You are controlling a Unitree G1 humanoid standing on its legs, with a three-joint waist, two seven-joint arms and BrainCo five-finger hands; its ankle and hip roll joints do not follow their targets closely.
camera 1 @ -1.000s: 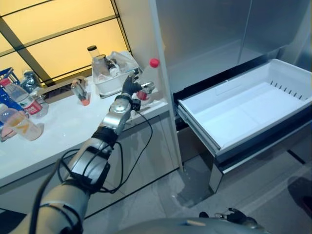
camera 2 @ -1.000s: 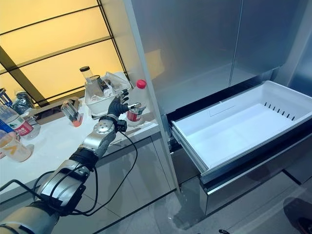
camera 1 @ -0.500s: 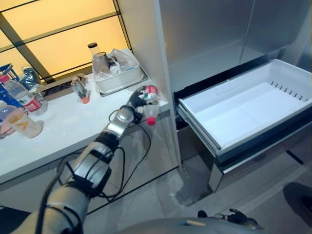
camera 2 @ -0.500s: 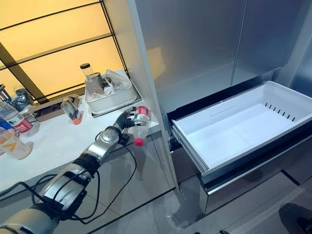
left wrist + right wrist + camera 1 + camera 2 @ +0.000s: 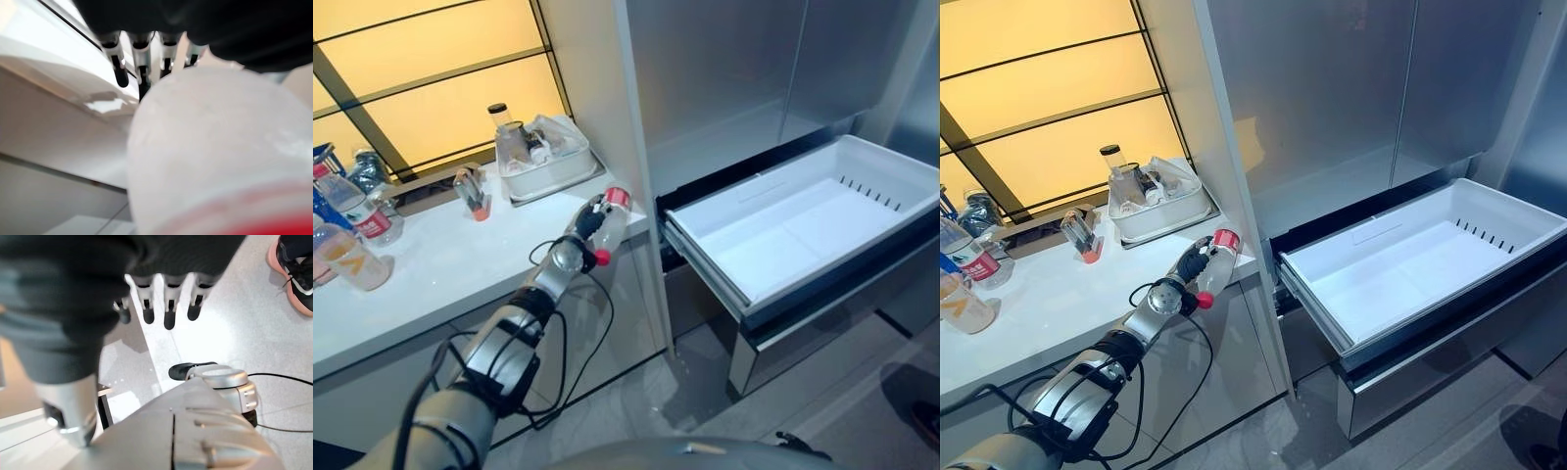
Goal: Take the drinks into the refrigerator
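Note:
My left hand (image 5: 579, 227) is shut on a clear drink bottle (image 5: 610, 221) with a red label. It holds the bottle on its side, the red cap (image 5: 1203, 300) hanging past the white counter's (image 5: 440, 274) front right corner. In the left wrist view the bottle (image 5: 210, 156) sits close in front of the fingers (image 5: 141, 61). The refrigerator's white drawer (image 5: 783, 235) stands pulled out and empty, to the right of the bottle and lower. My right hand (image 5: 168, 308) hangs open over the floor.
More drink bottles (image 5: 347, 196) stand at the counter's left end, and one small bottle (image 5: 472, 191) stands mid-counter. A white bin (image 5: 548, 164) with several bottles sits at the back. A tall white panel (image 5: 597, 98) separates counter and refrigerator. A person's shoe (image 5: 293, 269) is on the floor.
The left hand has tipped the bottle from upright onto its side and carried it forward to the counter's front corner.

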